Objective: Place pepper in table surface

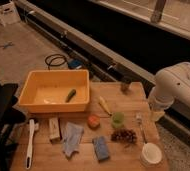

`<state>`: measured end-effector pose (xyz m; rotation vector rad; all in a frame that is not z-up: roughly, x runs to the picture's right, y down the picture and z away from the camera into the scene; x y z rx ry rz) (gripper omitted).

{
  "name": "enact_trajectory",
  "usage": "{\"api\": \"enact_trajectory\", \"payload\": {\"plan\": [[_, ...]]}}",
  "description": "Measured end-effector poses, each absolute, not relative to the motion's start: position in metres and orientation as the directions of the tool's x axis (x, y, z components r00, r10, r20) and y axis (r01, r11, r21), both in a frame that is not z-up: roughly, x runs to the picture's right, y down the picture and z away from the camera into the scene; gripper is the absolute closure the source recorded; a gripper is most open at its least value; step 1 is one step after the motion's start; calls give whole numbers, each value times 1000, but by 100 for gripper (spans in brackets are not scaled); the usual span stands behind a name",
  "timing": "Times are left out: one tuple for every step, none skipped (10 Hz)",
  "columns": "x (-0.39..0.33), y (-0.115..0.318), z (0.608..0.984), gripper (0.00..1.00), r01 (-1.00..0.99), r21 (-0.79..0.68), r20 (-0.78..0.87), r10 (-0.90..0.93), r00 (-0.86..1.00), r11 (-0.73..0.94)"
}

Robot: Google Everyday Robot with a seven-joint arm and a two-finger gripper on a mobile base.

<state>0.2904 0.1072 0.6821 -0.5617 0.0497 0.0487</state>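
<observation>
The small dark green pepper (pixel 70 95) lies inside the yellow plastic bin (pixel 53 75), right of the bin's middle. The bin stands on the back left part of the wooden table surface (pixel 128 102). My white arm (pixel 175 87) is folded beside the table's right edge. The gripper (pixel 157 114) hangs at the arm's lower end by that edge, far right of the pepper and apart from every item. It holds nothing that I can see.
On the table are a pale yellow vegetable (pixel 104 105), light green cup (pixel 118 119), orange item (pixel 93 121), grapes (pixel 124 136), fork (pixel 140 127), white bowl (pixel 151 154), blue sponge (pixel 101 148), cloth (pixel 72 138), wooden block (pixel 54 128) and white brush (pixel 31 142).
</observation>
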Motion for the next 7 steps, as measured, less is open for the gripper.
{"api": "enact_trajectory", "payload": {"plan": [[288,103,681,35,-41,-513,-56,14,998,857],[282,96,678,35,-17,-492,-49,-9,999,871],[268,83,672,35,23,-460,-36,-45,998,888],[246,63,661,35,76,-422,-17,-91,996,903],[227,49,656,35,115,-397,-2,-126,992,911],[196,32,651,35,174,-362,21,-179,984,916],[165,17,646,35,229,-322,49,-225,973,919]]}}
